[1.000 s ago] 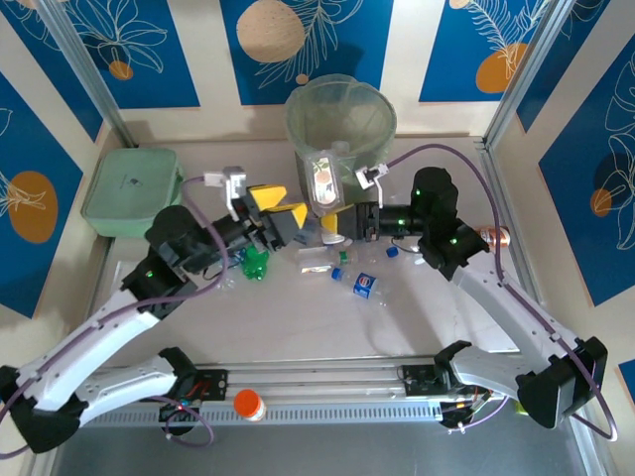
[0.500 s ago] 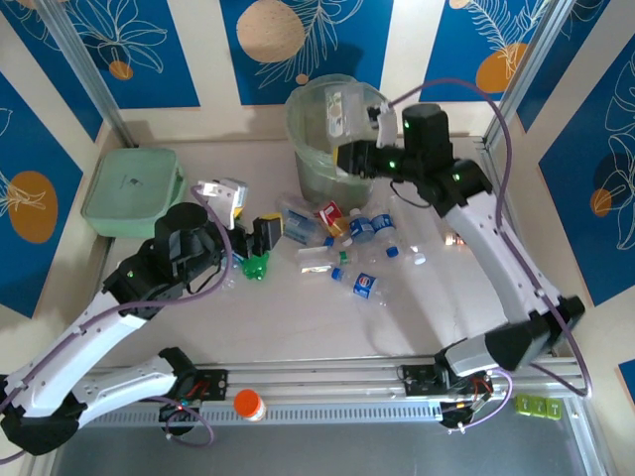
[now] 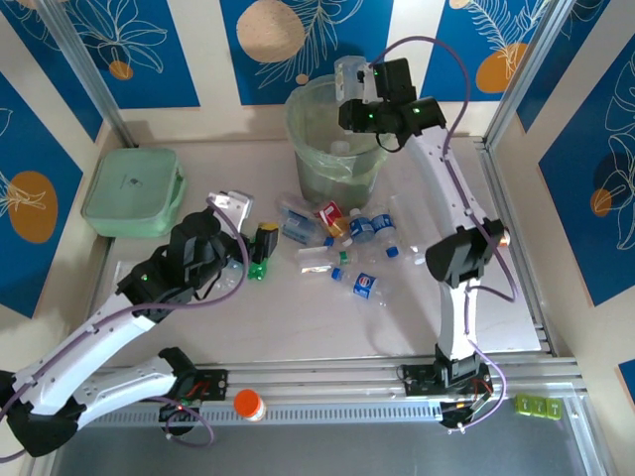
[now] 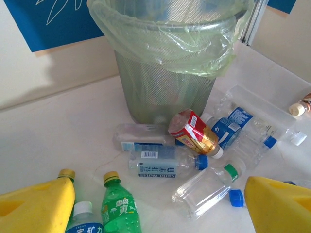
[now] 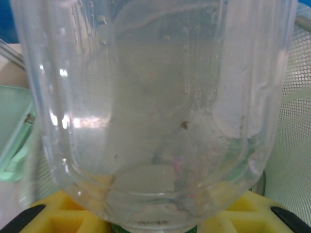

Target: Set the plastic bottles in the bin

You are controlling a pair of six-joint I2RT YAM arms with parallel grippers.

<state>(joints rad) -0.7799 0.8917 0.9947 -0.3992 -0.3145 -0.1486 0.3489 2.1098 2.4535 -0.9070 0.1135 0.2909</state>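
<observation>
Top view: bin (image 3: pixel 332 171) upper centre, at the back wall (image 3: pixel 208 59). Flat square box (image 3: pixel 131 190) left of it, well apart. Bottle pile (image 3: pixel 342 238) on the table (image 3: pixel 298 317) just below the bin, nearest ones at its base. Left gripper (image 3: pixel 262 244) at the pile's left edge, over three stray bottles (image 3: pixel 257 269). Right gripper (image 3: pixel 357 105) above the bin's mouth, held bottle (image 5: pixel 155 97) between its fingers. Lone capped item (image 3: pixel 248 404) bottom centre-left, on the base rail (image 3: pixel 317 369).
</observation>
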